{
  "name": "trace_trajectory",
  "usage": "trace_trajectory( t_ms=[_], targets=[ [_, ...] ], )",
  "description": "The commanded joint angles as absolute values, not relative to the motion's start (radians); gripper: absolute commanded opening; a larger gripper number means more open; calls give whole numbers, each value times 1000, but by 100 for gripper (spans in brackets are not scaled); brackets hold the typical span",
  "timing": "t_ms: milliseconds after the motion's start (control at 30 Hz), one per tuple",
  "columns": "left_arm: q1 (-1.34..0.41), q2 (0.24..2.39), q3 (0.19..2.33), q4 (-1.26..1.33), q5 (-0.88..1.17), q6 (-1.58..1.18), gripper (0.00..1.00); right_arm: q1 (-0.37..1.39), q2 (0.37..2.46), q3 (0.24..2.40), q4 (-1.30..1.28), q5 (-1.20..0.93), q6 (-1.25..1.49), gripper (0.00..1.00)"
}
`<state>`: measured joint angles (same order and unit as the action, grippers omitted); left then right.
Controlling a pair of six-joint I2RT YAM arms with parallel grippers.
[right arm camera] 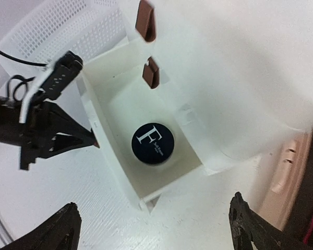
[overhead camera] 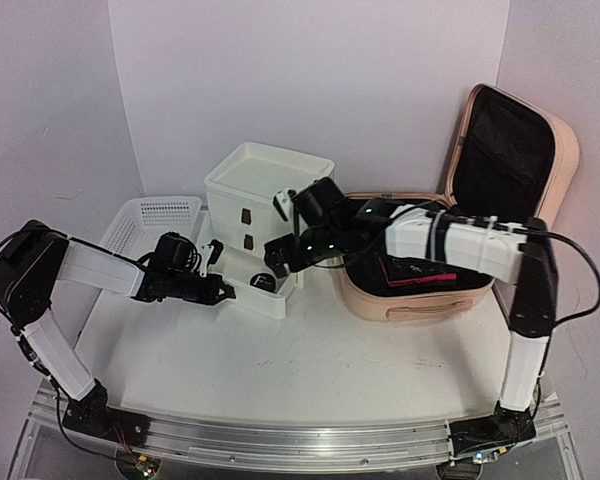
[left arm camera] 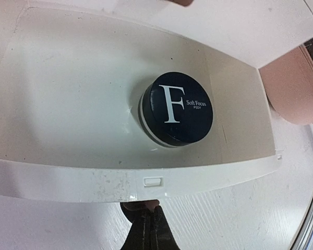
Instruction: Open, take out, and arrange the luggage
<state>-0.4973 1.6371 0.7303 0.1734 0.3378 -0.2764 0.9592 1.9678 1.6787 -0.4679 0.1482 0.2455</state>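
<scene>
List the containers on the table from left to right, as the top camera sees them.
basket → drawer box → suitcase

In the top view the right arm (overhead camera: 450, 240) covers part of the open luggage (overhead camera: 410, 305), and the dark things (overhead camera: 415, 272) inside are too small to identify. The left wrist view cuts off the left tool (left arm camera: 145, 211) at its bottom edge; the small print on the round black tin (left arm camera: 177, 108) reads "Soft Focus". The right wrist view blurs the drawer box (right arm camera: 240, 78) to white and cuts off the 2 fingers (right arm camera: 55, 232) of the right tool (right arm camera: 152, 203).
</scene>
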Motion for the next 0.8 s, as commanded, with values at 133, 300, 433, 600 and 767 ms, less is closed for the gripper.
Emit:
trace_trajectory(
  t_ms=[133, 300, 433, 600, 767],
  targets=[
    [-502, 1755, 945, 238, 226, -285, 5, 921, 1677, 1411, -452, 281, 336, 98],
    [-502, 1845, 1003, 324, 256, -408, 30, 919, 1670, 1379, -451, 304, 367, 98],
    [-502, 1891, 1019, 403, 270, -488, 38, 918, 1679, 1385, -451, 308, 375, 98],
    [-502, 1848, 958, 437, 238, -512, 38, 919, 1686, 1393, -451, 313, 368, 98],
    [-498, 1794, 868, 462, 227, -569, 41, 919, 1699, 1388, -449, 314, 361, 98]
  ],
)
